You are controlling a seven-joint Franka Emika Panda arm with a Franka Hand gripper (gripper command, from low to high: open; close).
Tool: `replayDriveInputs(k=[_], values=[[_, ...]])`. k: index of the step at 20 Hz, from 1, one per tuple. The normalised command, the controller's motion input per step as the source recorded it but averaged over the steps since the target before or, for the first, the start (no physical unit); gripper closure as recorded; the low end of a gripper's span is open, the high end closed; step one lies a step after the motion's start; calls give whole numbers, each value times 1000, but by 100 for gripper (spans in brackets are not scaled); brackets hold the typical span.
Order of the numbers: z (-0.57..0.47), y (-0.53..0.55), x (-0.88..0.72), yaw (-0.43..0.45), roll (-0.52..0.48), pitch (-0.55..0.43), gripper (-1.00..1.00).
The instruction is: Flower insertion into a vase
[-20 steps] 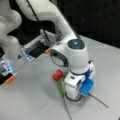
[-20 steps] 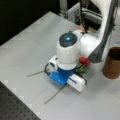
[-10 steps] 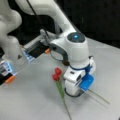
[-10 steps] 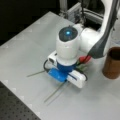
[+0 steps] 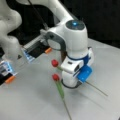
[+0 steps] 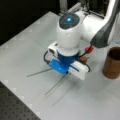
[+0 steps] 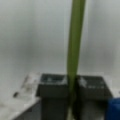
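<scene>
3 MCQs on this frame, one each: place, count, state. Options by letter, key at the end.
1. Where does the vase stand in a front view?
A. at the right edge, apart from the gripper
B. under the gripper
C. at the bottom left corner

2. How many red flower heads show in a front view?
A. one
B. two
C. four

3. How do the gripper's fingers stand in the wrist view?
A. wide apart over bare table
B. shut on a green stem
C. clamped on the vase rim

Key: 1 A, the brown cylinder stands alone on the table at the right. 2 B, an upper flower head and a lower flower head lie beside the gripper. 3 B, the green stem runs down between the two dark pads.
</scene>
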Motion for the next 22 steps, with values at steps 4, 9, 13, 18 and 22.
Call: replayDriveInputs(k=[4, 9, 13, 18, 22], values=[[327, -45, -423, 46, 34, -105, 100], [269, -102, -356, 63, 61, -84, 100], [308, -151, -297, 72, 66, -31, 100], [281, -156, -190, 43, 55, 40, 100], [250, -100, -121, 20, 64, 59, 100]])
